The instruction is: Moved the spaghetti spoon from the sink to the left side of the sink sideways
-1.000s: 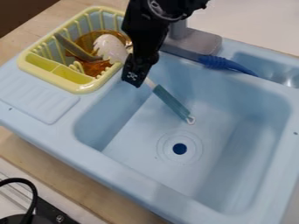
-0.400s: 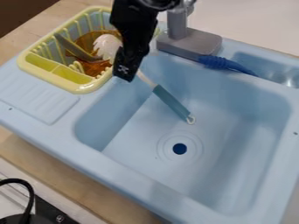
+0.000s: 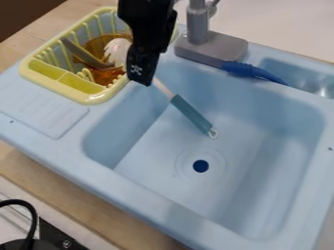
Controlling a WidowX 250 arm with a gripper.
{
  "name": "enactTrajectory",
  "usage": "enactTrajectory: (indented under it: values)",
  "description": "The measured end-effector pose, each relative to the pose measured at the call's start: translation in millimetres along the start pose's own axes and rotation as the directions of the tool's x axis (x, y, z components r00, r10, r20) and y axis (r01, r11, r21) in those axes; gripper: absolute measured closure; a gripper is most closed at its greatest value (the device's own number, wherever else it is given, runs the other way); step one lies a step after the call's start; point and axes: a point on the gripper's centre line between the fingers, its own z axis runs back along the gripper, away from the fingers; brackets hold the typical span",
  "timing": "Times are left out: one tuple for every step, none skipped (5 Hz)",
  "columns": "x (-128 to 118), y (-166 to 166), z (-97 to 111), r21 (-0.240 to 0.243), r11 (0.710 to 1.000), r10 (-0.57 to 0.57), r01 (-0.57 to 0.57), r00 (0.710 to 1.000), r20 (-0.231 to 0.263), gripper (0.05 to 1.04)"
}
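The gripper point(image 3: 141, 77) hangs at the upper left of the sink point(image 3: 189, 195), beside the inner edge of the yellow dish rack. The spaghetti spoon point(image 3: 191, 115) slants up and left inside the sink, its teal handle pointing down toward the drain. Its pale shaft runs up to the gripper's tip, which covers part of it. A white pronged head point(image 3: 117, 52) shows over the rack, in line with that shaft; the gripper hides how they join. Whether the gripper touches the shaft cannot be told.
The yellow rack point(image 3: 72, 91) holds an amber item and a grey-brown utensil. A grey faucet point(image 3: 210, 49) stands at the sink's back edge, with a blue brush point(image 3: 251, 71) beside it. The ribbed drainboard point(image 3: 42, 110) lies left of the basin.
The gripper has shifted left and slightly upward, uncovering more of the pale shaft and the faucet. The spoon's teal handle has stayed where it was.
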Motion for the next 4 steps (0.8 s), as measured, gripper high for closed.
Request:
enactTrajectory:
  values:
    - [-1.7,3.5,7.7,-0.027,0.999,-0.028,0.026,0.999,-0.045,0.089]
    - [1.3,10.5,12.8,-0.025,0.999,-0.032,0.031,0.998,-0.057,0.089]
    - [10.6,22.2,15.6,-0.025,0.998,-0.057,0.055,0.991,-0.120,0.089]
    - [23.9,41.3,22.7,-0.007,1.000,0.001,-0.002,0.994,-0.114,0.089]
